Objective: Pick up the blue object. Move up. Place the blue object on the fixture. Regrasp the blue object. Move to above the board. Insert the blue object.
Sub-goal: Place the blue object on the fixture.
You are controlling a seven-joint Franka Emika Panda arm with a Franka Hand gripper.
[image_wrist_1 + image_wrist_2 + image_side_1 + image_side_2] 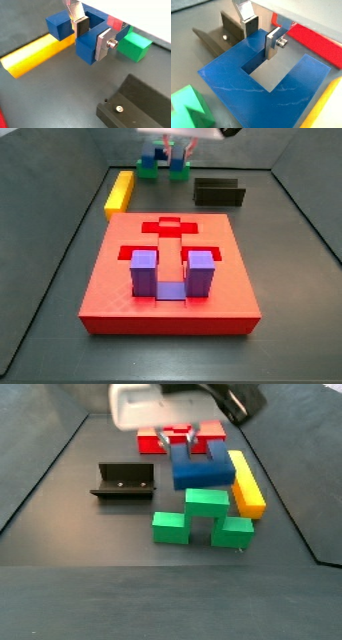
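Straddling one arm of the blue object point(258, 85), the pincer point(261, 36) has its plates on either side, gripping it; the block hangs above the floor beside the yellow bar point(37, 54), near the fixture point(124, 480).

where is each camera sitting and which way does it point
Wrist views: both on the arm, looking down past the gripper, whose jaws straddle one arm of the blue object.
Side view: beyond the board, facing the far gripper.
Side view: opposite, fixture nearer.
All share the blue object.
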